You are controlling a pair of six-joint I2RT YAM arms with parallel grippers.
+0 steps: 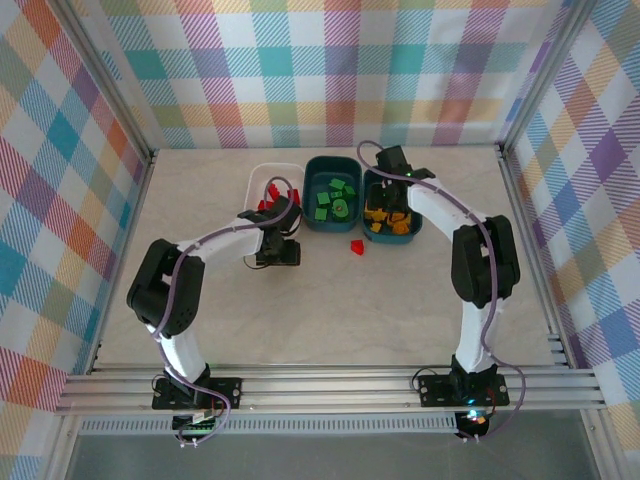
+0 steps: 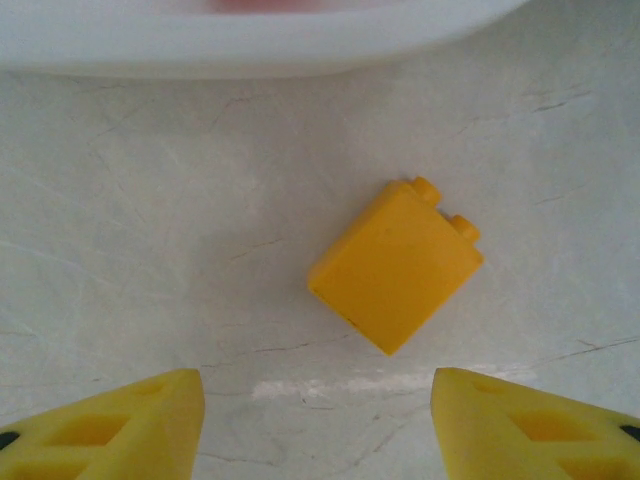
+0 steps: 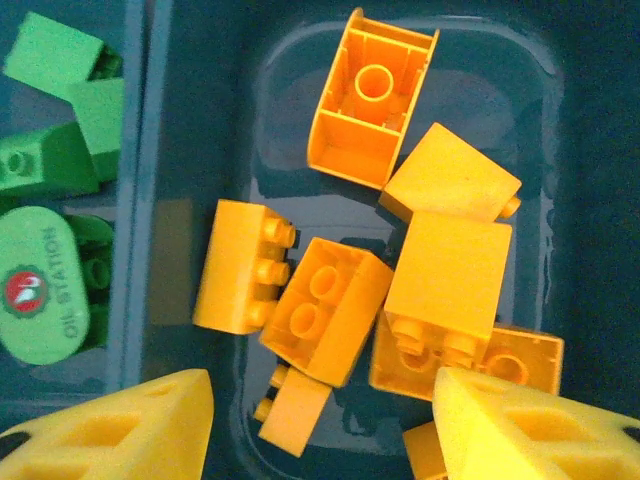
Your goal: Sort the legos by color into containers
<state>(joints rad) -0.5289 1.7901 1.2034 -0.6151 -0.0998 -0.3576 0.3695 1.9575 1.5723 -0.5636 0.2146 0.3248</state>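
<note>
A yellow-orange lego (image 2: 395,265) lies on the table just ahead of my left gripper (image 2: 318,425), which is open and empty, its fingertips either side of bare table. The white container (image 1: 262,180) holds red legos (image 1: 270,192), and its rim (image 2: 250,40) is just beyond the brick. My right gripper (image 3: 320,430) hangs open and empty over the right teal container (image 3: 560,150), which holds several yellow-orange legos (image 3: 325,310). The middle teal container (image 1: 333,205) holds green legos (image 3: 55,150). One red lego (image 1: 357,246) lies loose on the table in front of the teal containers.
The three tubs stand side by side at the back centre. Checked walls close in the table on three sides. A metal rail (image 1: 320,385) runs along the near edge. The left arm (image 1: 215,245) reaches across the table's left half.
</note>
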